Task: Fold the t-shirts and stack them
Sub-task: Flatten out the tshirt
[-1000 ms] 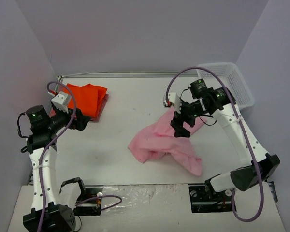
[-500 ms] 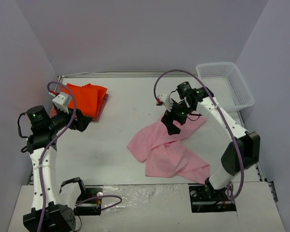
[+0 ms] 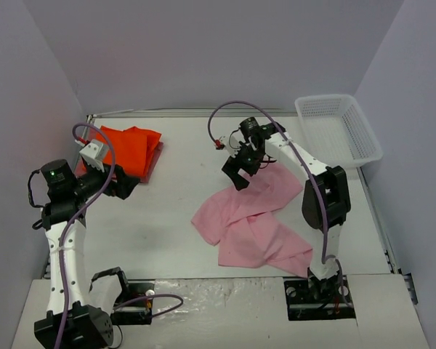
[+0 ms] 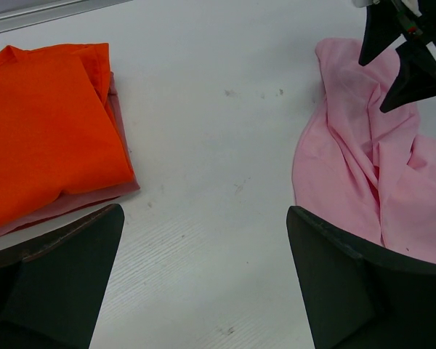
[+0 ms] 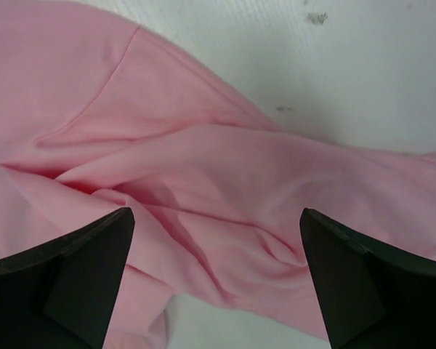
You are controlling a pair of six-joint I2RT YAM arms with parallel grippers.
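The light pink shirt (image 3: 254, 218) lay unfolded and rumpled on the white tabletop (image 3: 182, 218), right of centre, its soft cloth bunched into long ridges and shallow folds, with one flap running out toward the near right. The right claw (image 5: 214, 214) hung over the far end of this shirt with its two dark wedge-shaped fingers (image 5: 80, 276) spread wide and nothing between them; whether the tips touched the cloth could not be told. At the far left sat the bright orange shirt (image 4: 43, 123), folded into a rough rectangle with a smooth top and a doubled right edge. It rested on a dull pinkish-red folded shirt (image 4: 94, 200), which showed only as a thin strip along the near and right sides. The left claw (image 4: 203, 211) was near this stack, pointing toward the bare, faintly streaked tabletop between the stack and the pink shirt, its fingers set far apart and empty. A white plastic mesh basket (image 3: 370, 145) stood at the far right corner, well apart from the shirts.
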